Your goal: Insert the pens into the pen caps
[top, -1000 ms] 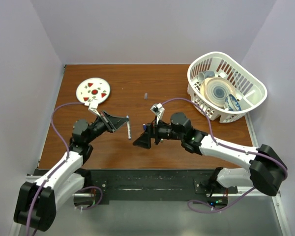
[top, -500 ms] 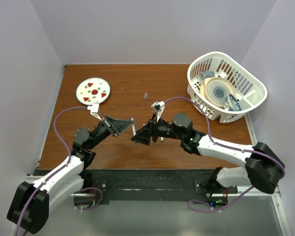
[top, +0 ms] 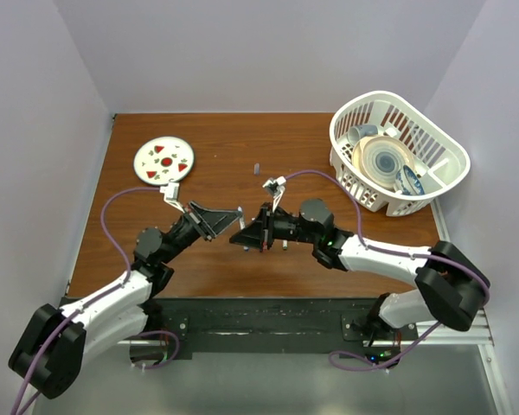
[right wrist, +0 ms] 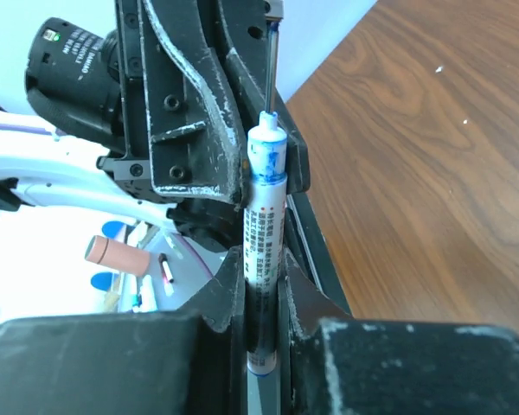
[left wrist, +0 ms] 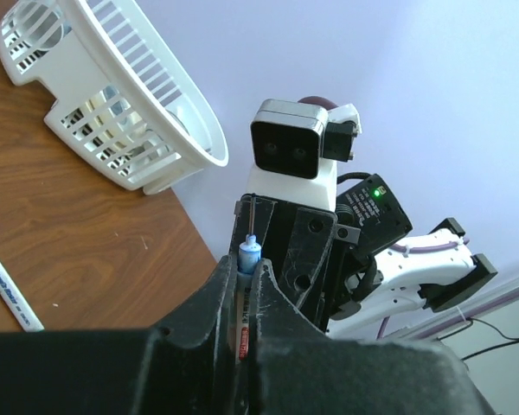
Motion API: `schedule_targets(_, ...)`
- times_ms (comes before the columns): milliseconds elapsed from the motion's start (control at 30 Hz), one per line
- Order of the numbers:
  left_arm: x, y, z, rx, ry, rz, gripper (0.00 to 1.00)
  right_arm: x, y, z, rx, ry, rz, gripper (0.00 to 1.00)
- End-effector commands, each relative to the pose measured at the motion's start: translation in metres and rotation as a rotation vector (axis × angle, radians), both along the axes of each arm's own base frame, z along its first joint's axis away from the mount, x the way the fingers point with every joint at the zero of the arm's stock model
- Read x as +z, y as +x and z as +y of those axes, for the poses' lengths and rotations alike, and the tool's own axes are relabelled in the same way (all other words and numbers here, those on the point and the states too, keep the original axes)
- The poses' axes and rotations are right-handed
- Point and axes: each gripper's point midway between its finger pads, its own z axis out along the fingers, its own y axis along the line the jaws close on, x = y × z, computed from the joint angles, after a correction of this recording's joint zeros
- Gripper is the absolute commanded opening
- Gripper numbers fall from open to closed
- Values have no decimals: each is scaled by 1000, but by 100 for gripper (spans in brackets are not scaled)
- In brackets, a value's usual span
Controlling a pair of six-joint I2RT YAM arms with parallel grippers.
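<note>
Above the middle of the table my two grippers meet on one pen (top: 240, 212), a white barrel with a blue-stained tip. My left gripper (left wrist: 246, 268) is shut on this pen (left wrist: 249, 252), whose tip pokes out past the fingers. From the other side my right gripper (right wrist: 261, 264) is shut on the barrel of the same pen (right wrist: 264, 216). Seen from above, the left gripper (top: 233, 220) and the right gripper (top: 246, 233) nearly touch. A second pen (left wrist: 9, 290), green-tipped, lies on the wood. One small dark pen cap (top: 256, 168) stands further back.
A round plate (top: 163, 160) with red shapes lies at the back left. A white basket (top: 398, 151) of dishes stands at the back right and also shows as the basket (left wrist: 112, 104) in the left wrist view. Purple cables loop from both arms.
The left gripper carried the pen up and to the right. The right gripper, open a second ago, moved left to meet it and closed on the pen.
</note>
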Motion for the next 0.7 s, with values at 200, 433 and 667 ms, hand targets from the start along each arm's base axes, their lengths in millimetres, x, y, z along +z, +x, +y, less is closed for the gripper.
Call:
schedule_targets(200, 19, 29, -8, 81, 228, -95, 100, 2, 5, -26, -129, -42, -44, 0)
schedule_targets(433, 35, 112, 22, 383, 641, -127, 100, -2, 20, -97, -433, -205, -98, 0)
schedule_targets(667, -10, 188, 2, 288, 1046, -100, 100, 15, 7, -134, -495, -222, -159, 0)
